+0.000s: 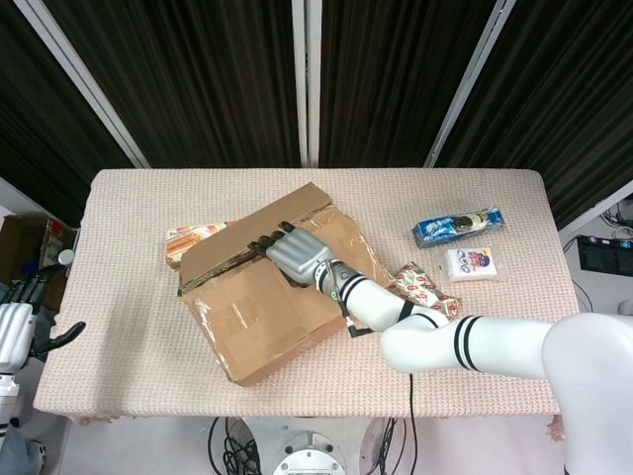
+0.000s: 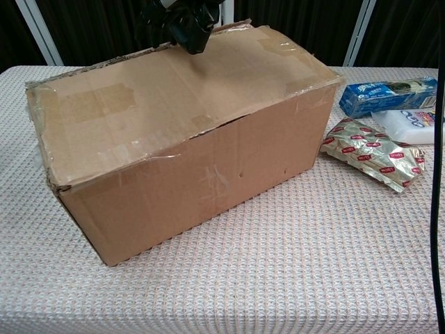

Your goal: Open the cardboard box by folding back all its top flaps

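Matt brown corrugated cardboard box, its faces scuffed and creased, with strips of shiny clear tape catching light on top. The right hand shows smooth grey metal-look casing with black fingers; its arm is glossy white plastic with black bands. The tablecloth is a rough waffle-weave fabric, beige. A crinkled foil snack packet gleams, and the blue biscuit wrapper is glossy plastic film.
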Tool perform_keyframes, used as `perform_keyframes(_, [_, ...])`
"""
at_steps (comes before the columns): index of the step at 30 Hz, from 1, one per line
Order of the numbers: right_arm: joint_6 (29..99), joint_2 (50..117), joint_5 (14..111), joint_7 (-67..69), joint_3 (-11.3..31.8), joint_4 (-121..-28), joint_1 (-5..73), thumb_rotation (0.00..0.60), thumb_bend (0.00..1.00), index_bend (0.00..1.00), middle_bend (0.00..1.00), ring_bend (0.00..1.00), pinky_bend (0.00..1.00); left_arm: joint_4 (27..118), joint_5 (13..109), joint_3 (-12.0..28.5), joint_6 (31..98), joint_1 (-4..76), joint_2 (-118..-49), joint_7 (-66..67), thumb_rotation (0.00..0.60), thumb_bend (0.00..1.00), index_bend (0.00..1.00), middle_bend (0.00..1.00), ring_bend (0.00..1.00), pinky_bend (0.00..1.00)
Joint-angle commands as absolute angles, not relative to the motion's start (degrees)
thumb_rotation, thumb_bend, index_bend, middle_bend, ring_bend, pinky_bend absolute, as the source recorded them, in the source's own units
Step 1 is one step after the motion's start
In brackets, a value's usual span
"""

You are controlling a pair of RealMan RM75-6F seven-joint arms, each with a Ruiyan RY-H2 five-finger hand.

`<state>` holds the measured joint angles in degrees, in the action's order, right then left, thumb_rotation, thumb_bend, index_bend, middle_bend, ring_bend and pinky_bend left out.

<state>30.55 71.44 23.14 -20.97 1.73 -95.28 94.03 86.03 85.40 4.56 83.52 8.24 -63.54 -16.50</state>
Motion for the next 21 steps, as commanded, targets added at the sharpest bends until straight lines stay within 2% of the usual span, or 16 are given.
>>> perform_keyframes(1, [30.9, 71.2, 23.3, -20.6, 1.6, -95.5, 94.2, 0.600, 0.91, 0.02, 0.27, 0.19, 0.03, 86.0, 85.4, 4.6, 83.5, 8.2, -63.5, -16.5, 0.050, 0.00, 0.13, 0.13, 0.11, 0.18])
perform_keyframes(21, [34.6, 69.8, 25.9, -19.0, 1.4, -97.9, 92.6, 0.600, 0.92, 0.05, 0.42, 0.33, 0.06, 85.4, 85.0, 4.3, 82.6, 8.4, -63.6, -16.8, 0.050, 0.00, 0.12, 0.13, 0.11, 0.18])
